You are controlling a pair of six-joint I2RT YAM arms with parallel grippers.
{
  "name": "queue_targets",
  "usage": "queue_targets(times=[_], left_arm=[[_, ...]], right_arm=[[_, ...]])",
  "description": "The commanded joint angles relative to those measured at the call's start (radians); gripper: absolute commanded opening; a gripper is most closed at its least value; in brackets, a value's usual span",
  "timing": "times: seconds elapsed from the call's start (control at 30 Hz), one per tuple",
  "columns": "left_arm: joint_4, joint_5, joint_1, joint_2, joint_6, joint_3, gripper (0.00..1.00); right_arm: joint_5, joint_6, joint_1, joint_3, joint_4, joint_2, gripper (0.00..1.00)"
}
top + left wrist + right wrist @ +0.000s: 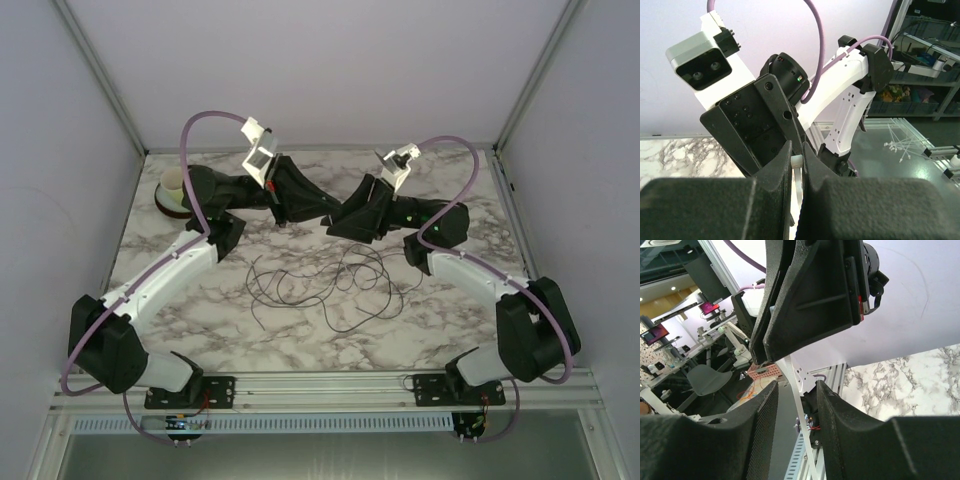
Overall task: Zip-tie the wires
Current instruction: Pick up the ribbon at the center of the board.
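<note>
The wires (322,282) lie on the marble table (450,330) as a loose tangle of thin dark loops, below and in front of both grippers. The two arms meet in the air above them. My left gripper (326,214) (797,150) is shut on a white zip tie (796,162), whose head sits pinched between the fingertips. In the right wrist view the zip tie's strap (800,412) runs down between the jaws of my right gripper (341,219) (797,386). Those jaws stand apart, with a gap on each side of the strap.
A white cup on a brown dish (176,192) stands at the back left of the table, beside the left arm. Grey walls close in the table on three sides. The aluminium rail (320,385) with both arm bases runs along the near edge.
</note>
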State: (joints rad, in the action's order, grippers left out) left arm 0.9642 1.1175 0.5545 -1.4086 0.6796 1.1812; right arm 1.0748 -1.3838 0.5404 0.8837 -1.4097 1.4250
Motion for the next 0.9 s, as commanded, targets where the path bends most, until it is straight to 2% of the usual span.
queue_targets(times=[0.0, 0.1, 0.33, 0.37, 0.4, 0.47, 0.57, 0.7, 0.87], left_arm=[[0.084, 0.014, 0.005, -0.001, 0.010, 0.012, 0.00], [0.088, 0.017, 0.007, -0.004, 0.013, 0.011, 0.00], [0.092, 0.014, 0.006, -0.013, 0.013, 0.011, 0.00], [0.089, 0.006, 0.007, -0.013, 0.009, 0.010, 0.04], [0.084, 0.000, 0.007, -0.015, 0.001, 0.008, 0.14], [0.070, -0.015, 0.006, -0.015, -0.019, 0.005, 0.45], [0.029, -0.056, -0.004, -0.002, -0.064, -0.007, 0.68], [-0.028, -0.170, -0.042, 0.064, -0.145, -0.063, 0.89], [-0.094, -0.362, -0.074, 0.199, -0.247, -0.181, 0.99]], right_arm=[[0.007, -0.037, 0.007, 0.029, -0.115, 0.008, 0.34], [0.007, -0.037, 0.006, 0.030, -0.118, 0.011, 0.29], [0.012, -0.028, 0.006, 0.029, -0.104, 0.015, 0.01], [0.013, -0.023, 0.006, 0.027, -0.098, 0.014, 0.00], [0.013, -0.013, 0.005, 0.025, -0.081, 0.012, 0.00], [0.011, 0.023, 0.004, 0.017, -0.040, 0.003, 0.00], [-0.010, 0.130, 0.001, 0.002, 0.066, -0.029, 0.00], [-0.064, 0.295, -0.008, -0.017, 0.280, -0.089, 0.00], [-0.222, 0.611, 0.001, -0.009, 0.652, -0.196, 0.00]])
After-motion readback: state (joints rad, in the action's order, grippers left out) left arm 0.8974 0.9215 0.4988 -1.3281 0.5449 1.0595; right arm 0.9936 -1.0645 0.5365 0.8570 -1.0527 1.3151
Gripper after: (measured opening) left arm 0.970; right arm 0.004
